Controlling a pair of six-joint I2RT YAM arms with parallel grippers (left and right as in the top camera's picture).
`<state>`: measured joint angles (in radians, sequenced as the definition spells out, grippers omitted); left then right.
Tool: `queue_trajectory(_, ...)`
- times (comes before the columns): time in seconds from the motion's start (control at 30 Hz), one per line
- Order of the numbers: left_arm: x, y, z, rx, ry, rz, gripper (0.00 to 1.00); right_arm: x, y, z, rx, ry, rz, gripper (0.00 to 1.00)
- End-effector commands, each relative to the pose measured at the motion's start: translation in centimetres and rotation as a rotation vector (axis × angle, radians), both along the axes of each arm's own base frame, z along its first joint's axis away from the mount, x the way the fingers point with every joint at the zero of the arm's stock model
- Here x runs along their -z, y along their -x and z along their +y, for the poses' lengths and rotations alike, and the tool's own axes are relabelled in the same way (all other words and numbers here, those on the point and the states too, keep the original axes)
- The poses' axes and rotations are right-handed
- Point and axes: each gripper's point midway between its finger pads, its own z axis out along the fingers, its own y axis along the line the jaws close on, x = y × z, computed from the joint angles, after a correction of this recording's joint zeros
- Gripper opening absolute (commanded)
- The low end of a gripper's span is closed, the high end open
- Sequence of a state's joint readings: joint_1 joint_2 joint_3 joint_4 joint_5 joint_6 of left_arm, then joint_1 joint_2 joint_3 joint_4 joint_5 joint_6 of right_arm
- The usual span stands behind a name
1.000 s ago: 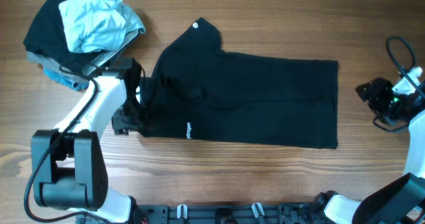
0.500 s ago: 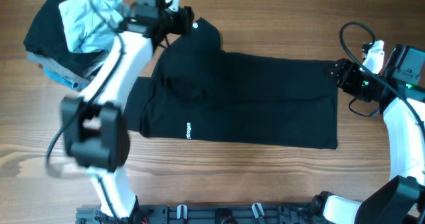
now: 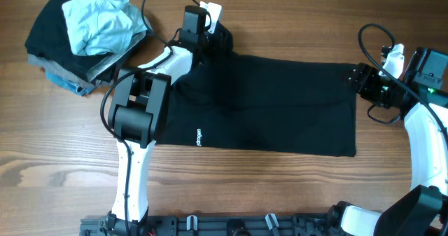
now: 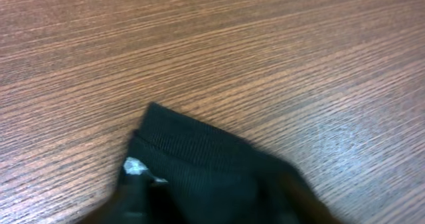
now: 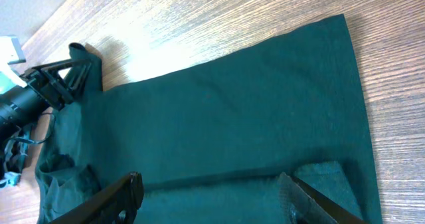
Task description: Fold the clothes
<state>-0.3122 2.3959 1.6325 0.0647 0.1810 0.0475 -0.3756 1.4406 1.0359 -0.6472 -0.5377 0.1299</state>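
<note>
A black garment [image 3: 266, 103] lies spread flat across the middle of the table, with small white print near its front left. My left gripper [image 3: 210, 34] is at its far left corner. In the left wrist view the ribbed corner [image 4: 192, 151] lies between my blurred fingers [image 4: 212, 201], which look open around it. My right gripper [image 3: 358, 78] is at the garment's far right corner. In the right wrist view its fingers [image 5: 209, 197] are open well above the fabric [image 5: 219, 111], holding nothing.
A pile of clothes [image 3: 91, 33] sits at the far left, a light blue piece on top of black and grey ones. Bare wooden table [image 3: 280, 187] shows in front of the garment. Cables loop from both arms.
My left arm swung from the garment's front left edge up to its far left corner. My right arm moved in from the table's right side to the far right corner, then held.
</note>
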Motion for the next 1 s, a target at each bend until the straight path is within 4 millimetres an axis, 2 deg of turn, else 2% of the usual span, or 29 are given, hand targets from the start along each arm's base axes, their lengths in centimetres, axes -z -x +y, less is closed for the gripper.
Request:
queue_trajectory(0.0,1.6,0.9,0.1,0.006,-0.009,0.054,0.04,-0.6,-0.2,-0.1,0.002,0.010,-0.013,0.67)
queue_trajectory(0.07,-2.0,0.8,0.1,0.004,0.000,0.024,0.04,-0.4,-0.2,-0.7,0.019,0.041,-0.007,0.66)
queue_trajectory(0.1,-4.8,0.9,0.2,0.004,0.007,0.003,0.04,0.1,-0.2,-1.9,0.058,0.103,0.014,0.62)
queue_trajectory(0.17,-8.7,1.9,0.8,-0.010,-0.004,-0.004,0.04,0.9,0.3,-4.8,0.148,0.245,0.067,0.61)
queue_trajectory(0.23,-10.8,3.0,2.2,-0.054,-0.051,0.015,0.04,1.0,-0.3,-6.0,0.179,0.296,0.053,0.61)
queue_trajectory(0.3,-12.3,4.7,2.9,-0.060,-0.070,0.053,0.04,1.1,-2.1,-6.3,0.179,0.293,0.004,0.61)
queue_trajectory(0.33,-12.5,5.2,3.1,-0.059,-0.076,0.070,0.04,1.4,-3.0,-6.6,0.177,0.295,-0.018,0.61)
queue_trajectory(0.4,-12.8,7.8,3.9,-0.056,-0.108,0.159,0.04,3.3,-5.5,-7.7,0.184,0.309,-0.052,0.57)
queue_trajectory(0.47,-12.2,9.5,4.5,-0.054,-0.132,0.229,0.04,5.4,-7.4,-7.2,0.149,0.262,-0.079,0.56)
queue_trajectory(0.5,-11.8,10.0,4.6,-0.053,-0.142,0.255,0.05,7.1,-8.5,-6.4,0.110,0.212,-0.095,0.59)
queue_trajectory(0.67,-12.0,9.8,4.5,-0.053,-0.137,0.241,0.08,12.8,-11.3,-4.5,0.043,0.198,-0.099,0.65)
queue_trajectory(0.77,-12.0,9.7,4.5,-0.053,-0.136,0.240,0.08,13.6,-12.5,-4.2,0.028,0.275,-0.128,0.65)
queue_trajectory(0.87,-12.1,9.6,4.4,-0.052,-0.133,0.234,0.08,14.1,-12.8,-5.0,0.049,0.365,-0.119,0.64)
queue_trajectory(0.93,-12.1,9.6,4.4,-0.051,-0.131,0.233,0.08,15.0,-12.6,-5.0,0.046,0.361,-0.100,0.64)
queue_trajectory(0.97,-12.2,9.6,4.3,-0.049,-0.130,0.230,0.08,15.7,-12.3,-4.9,0.043,0.356,-0.081,0.47)
